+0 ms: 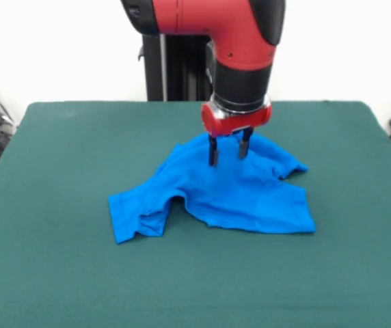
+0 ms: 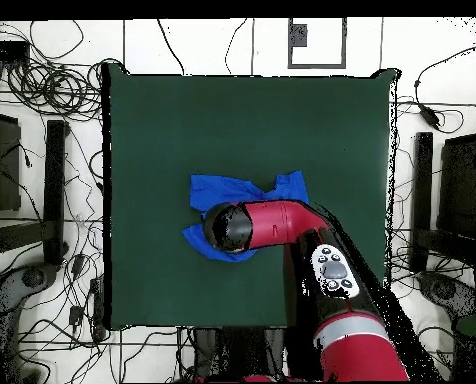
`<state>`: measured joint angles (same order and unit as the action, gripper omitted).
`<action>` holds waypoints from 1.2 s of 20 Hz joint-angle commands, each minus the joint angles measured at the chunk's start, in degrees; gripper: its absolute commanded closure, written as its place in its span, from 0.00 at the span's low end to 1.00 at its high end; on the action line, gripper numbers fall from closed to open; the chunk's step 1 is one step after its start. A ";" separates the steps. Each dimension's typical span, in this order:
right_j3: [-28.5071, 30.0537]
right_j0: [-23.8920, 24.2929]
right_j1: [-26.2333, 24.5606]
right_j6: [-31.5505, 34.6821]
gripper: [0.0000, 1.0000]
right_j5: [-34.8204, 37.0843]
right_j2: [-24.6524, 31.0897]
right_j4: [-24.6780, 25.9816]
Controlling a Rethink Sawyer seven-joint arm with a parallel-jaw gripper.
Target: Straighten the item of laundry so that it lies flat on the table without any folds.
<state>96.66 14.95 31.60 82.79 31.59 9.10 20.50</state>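
The blue T-shirt (image 1: 212,188) lies rumpled mid-desk (image 1: 59,273), one part bunched upward. From the front, my claw (image 1: 227,154) hangs open over its far edge; from overhead my arm (image 2: 282,222) hides that spot.

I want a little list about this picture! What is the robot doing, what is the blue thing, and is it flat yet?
Robot: red and black arm reaching down over the middle of the table
Gripper: gripper open, its two dark fingers apart, tips at the shirt's raised top
Blue thing: small T-shirt, plain bright blue
Shape: rumpled, humped up under the gripper, one part sticking out toward the front-left of the front view
Flat yet: no, folds show
Table: dark green, much wider than the shirt
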 commanded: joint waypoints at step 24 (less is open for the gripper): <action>-18.11 -5.61 -3.69 7.09 0.00 23.40 3.56 -9.53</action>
<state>82.84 12.24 29.71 82.79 49.62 9.10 13.60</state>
